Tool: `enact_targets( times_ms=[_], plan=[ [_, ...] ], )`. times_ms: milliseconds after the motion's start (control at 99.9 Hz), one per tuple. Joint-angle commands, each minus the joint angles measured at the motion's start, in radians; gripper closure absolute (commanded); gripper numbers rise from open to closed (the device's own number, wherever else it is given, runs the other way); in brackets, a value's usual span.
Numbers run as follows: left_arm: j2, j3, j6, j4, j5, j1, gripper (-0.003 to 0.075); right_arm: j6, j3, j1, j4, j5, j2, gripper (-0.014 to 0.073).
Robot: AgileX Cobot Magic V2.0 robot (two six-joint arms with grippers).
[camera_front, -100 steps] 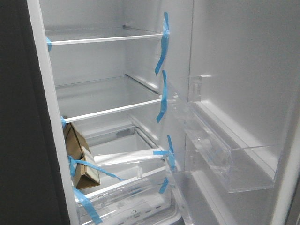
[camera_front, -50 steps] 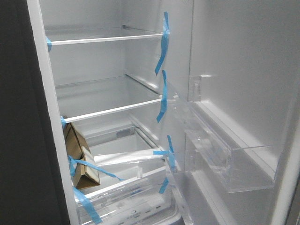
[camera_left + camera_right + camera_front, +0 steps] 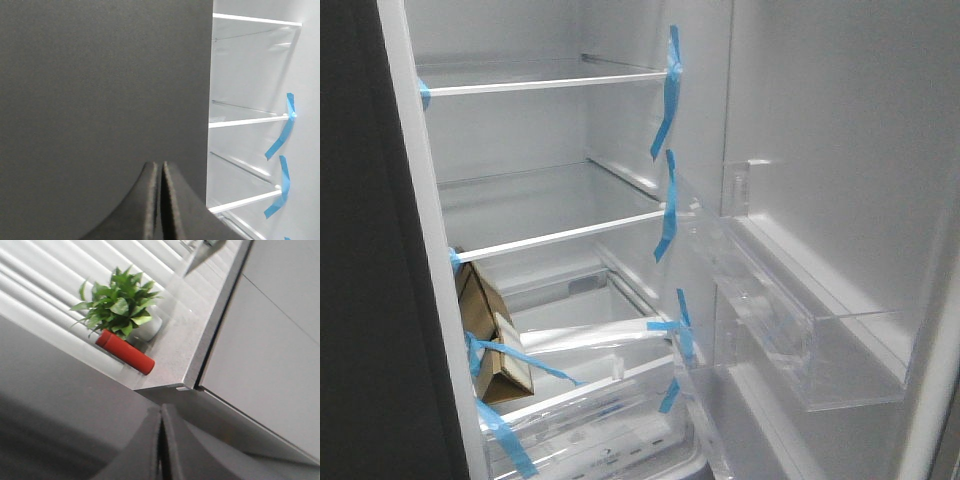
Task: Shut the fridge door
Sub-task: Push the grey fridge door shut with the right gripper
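The fridge door [image 3: 840, 150] stands open at the right of the front view, its white lining and a clear shelf bin [image 3: 790, 340] facing me. Neither gripper shows in the front view. In the right wrist view my right gripper [image 3: 161, 412] is shut and empty, close against a matte dark grey face [image 3: 55, 390] that looks like the door's outside; I cannot tell whether it touches. My left gripper [image 3: 161, 167] is shut and empty in front of the neighbouring dark grey panel [image 3: 100, 85], beside the open fridge compartment [image 3: 250, 100].
Inside the fridge are white-edged glass shelves [image 3: 550, 85], blue tape strips [image 3: 670, 90] and a cardboard box [image 3: 490, 340] above a taped drawer. The right wrist view shows a countertop [image 3: 185, 340] with a potted plant [image 3: 117, 305], a red cylinder [image 3: 125, 352], and light grey cabinet doors [image 3: 270, 340].
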Motion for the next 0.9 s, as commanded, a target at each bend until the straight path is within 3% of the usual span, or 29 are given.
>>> enact_targets(
  times_ms=[0,370,720,891],
  plan=[
    [-0.017,0.035,-0.004,-0.004,-0.073,-0.006,0.074,-0.014,-0.06,0.025,0.045,0.01,-0.005,0.0639],
    [-0.017,0.035,-0.004,-0.004,-0.073,-0.006,0.074,-0.075,-0.198,0.251,0.034,-0.07,0.108,0.0639],
    [-0.017,0.035,-0.004,-0.004,-0.073,-0.006,0.074,-0.075,-0.295,0.431,-0.093,-0.16,0.187,0.0639],
    [-0.017,0.035,-0.004,-0.004,-0.073,-0.006,0.074,-0.075,-0.353,0.543,-0.217,-0.241,0.237,0.0639]
  ],
)
